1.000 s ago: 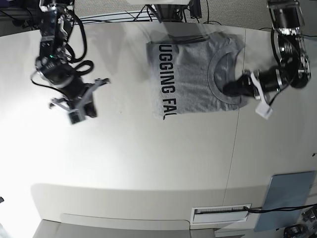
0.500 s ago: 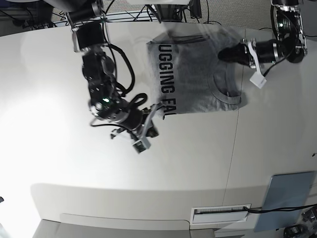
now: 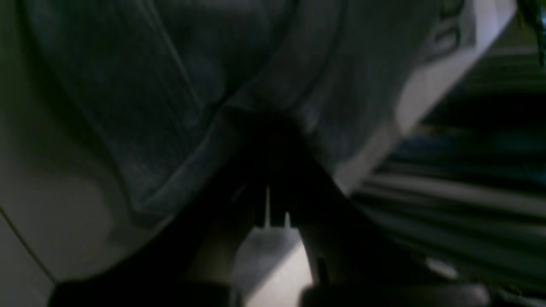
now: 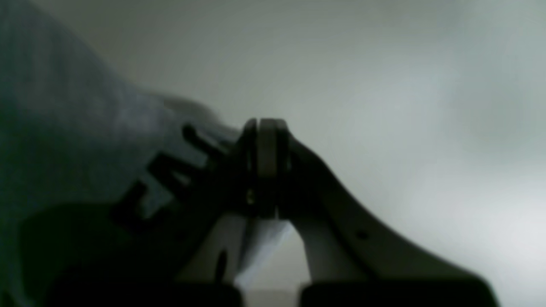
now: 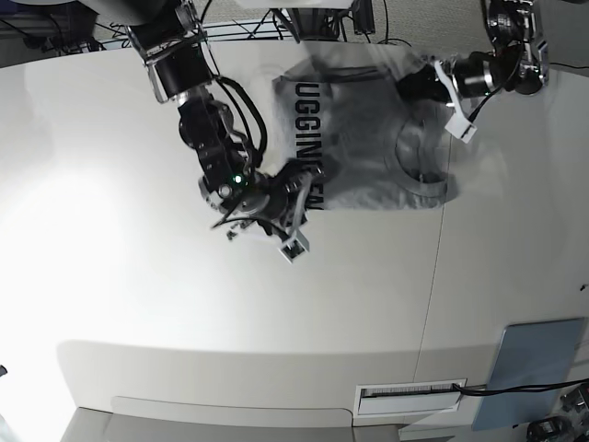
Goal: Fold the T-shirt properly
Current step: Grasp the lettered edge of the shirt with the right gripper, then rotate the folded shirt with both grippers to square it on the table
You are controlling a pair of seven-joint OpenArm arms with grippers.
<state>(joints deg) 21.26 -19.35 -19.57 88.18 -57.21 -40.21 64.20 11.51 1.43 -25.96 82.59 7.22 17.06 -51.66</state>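
Now my right gripper [image 5: 296, 187] has swung across to the T-shirt [image 5: 363, 138] corner by the lettering, jaws together, prob. pinching hem, blurry tho. Left gripper [image 5: 411, 86] clamped on collar-side fabric, lifting; fold starting.

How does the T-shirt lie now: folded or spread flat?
Partly folded: the T-shirt is a compact block, lettering cut at its edge.
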